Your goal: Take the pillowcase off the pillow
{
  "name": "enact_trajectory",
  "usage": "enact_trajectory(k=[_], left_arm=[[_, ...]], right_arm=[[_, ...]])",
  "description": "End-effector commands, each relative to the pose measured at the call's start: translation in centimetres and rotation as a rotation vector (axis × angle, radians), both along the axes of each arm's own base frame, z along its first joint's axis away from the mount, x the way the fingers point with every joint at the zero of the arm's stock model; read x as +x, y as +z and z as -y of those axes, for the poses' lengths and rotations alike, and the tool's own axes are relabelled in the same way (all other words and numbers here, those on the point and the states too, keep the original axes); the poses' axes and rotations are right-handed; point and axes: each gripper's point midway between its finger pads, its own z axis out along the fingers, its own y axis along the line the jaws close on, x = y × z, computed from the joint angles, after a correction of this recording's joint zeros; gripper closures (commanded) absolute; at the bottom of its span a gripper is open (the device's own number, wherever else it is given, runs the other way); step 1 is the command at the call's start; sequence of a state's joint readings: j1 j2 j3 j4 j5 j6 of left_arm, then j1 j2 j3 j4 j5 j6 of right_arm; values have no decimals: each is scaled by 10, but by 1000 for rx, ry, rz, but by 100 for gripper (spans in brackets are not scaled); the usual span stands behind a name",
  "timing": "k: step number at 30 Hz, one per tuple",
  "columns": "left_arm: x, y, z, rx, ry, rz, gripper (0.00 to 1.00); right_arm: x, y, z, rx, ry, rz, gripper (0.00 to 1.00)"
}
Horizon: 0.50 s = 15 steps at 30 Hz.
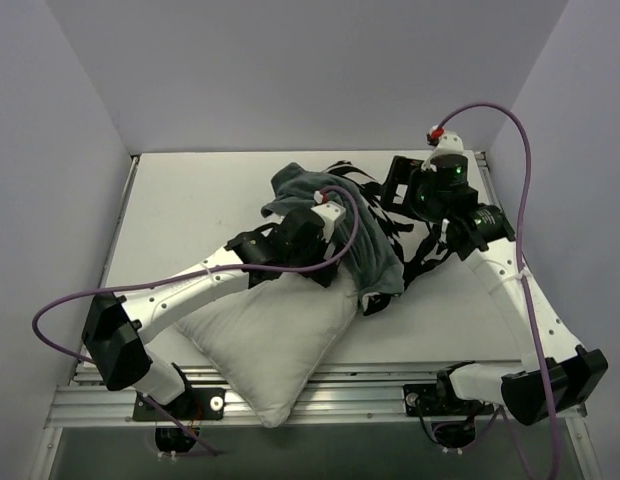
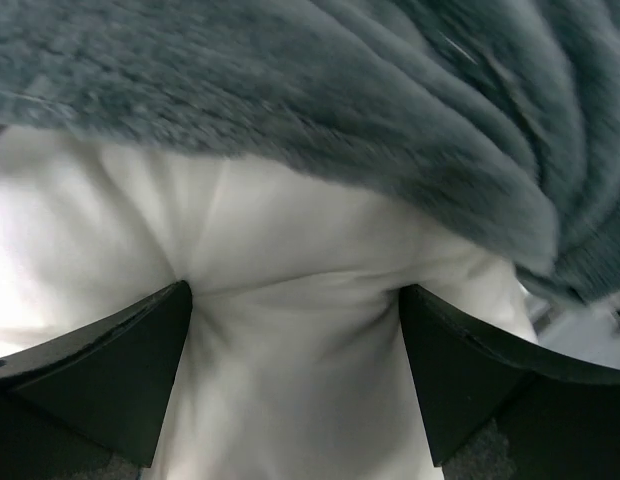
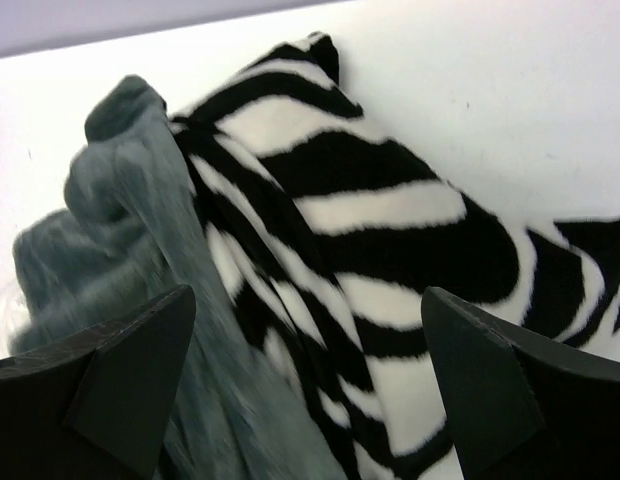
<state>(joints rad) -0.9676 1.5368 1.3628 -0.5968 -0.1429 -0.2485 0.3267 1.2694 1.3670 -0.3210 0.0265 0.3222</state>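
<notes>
The white pillow lies at the table's front, one corner hanging over the near edge. Its far end is still under the pillowcase, which is bunched up at mid-table with the grey-green lining showing and zebra stripes behind. My left gripper is open at the pillowcase's rim. In the left wrist view its fingers press wide apart into the bare pillow, below the lining's edge. My right gripper hovers open at the back right, over the striped fabric, with nothing between its fingers.
The white table is closed in by grey walls on the left, back and right. A metal rail runs along the near edge, where the arm bases sit. Purple cables loop off both arms.
</notes>
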Motion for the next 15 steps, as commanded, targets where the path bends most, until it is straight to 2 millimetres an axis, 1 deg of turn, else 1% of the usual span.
enact_trajectory(k=[1, 2, 3, 4, 5, 6, 7, 8, 9, 10, 12, 13, 14, 15], left_arm=[[51, -32, -52, 83, 234, 3, 6], [68, -29, -62, 86, 271, 37, 6], [76, -30, -65, 93, 281, 49, 6], [83, -28, -67, 89, 288, 63, 6], [89, -27, -68, 91, 291, 74, 6], [99, -21, -66, 90, 284, 100, 6], [103, -18, -66, 94, 280, 112, 6], [105, -15, -64, 100, 267, 123, 6], [104, -15, -62, 115, 246, 116, 6], [101, -4, -51, 90, 218, 122, 6], [89, 7, -43, 92, 167, 135, 6], [74, 13, -29, 86, 116, 144, 6], [64, 17, -23, 86, 88, 150, 6], [51, 26, -19, 84, 60, 160, 6]], right_arm=[[-14, -9, 6, 20, -27, -10, 9], [-20, -21, 7, 22, -27, -30, 10], [-23, -27, 7, 29, -29, -40, 10], [-24, -31, 7, 49, -40, -40, 10], [-29, -45, 7, 53, -41, -68, 10], [-32, -47, 4, 72, -31, -69, 10], [-32, -49, 3, 89, -37, -67, 10], [-35, -58, 2, 96, -29, -86, 11], [-38, -60, -3, 114, -7, -94, 11], [-38, -60, -4, 123, -4, -93, 11], [-41, -63, -7, 133, 7, -94, 11], [-41, -62, -7, 135, 7, -88, 11], [-41, -62, -7, 133, 7, -85, 11], [-40, -62, -5, 131, 2, -82, 11]])
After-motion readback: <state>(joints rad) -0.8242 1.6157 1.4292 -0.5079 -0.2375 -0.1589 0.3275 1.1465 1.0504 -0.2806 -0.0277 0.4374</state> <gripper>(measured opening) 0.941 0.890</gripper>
